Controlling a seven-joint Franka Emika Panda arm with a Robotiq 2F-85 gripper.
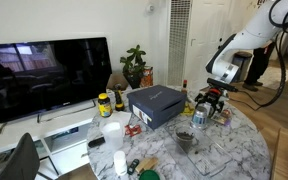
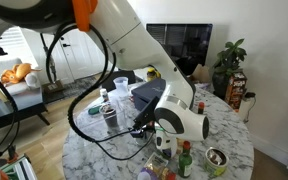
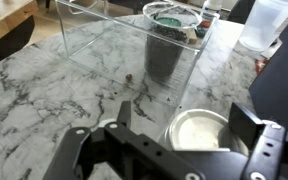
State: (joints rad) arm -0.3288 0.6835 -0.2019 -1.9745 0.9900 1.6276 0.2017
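Marble table point(image 3: 44, 90): carries the clear box and everything named below.
Dark box point(image 1: 156, 104): lid shut, contents hidden. It stands beside the clear box, on the side away from the bare marble.
Clear box point(image 3: 104, 50): see-through walls and no top. It is the landmark, straight ahead of the wrist camera.
Clear box, contents: one dark cup and a small brown crumb.
Clear plastic cup point(image 3: 264, 22): upright, past the far corner of the clear box. Whether it holds anything is too faint to tell.
Dark cup point(image 3: 169, 50): upright and seemingly inside the clear box, toward its right end in the wrist view. What is under its clear rim is unclear.
Steel cup point(image 3: 199, 130): outside the clear box, near its closest wall, mouth down. The upturned base is pale, and I cannot see the inside.
Gripper point(image 3: 169, 140): on the near side of the clear box, fingers spread wide and holding nothing.
Key relation: the steel cup sits low between the two fingers, nearer the one on the dark-box side. It is round, so it has no long axis to line up with.
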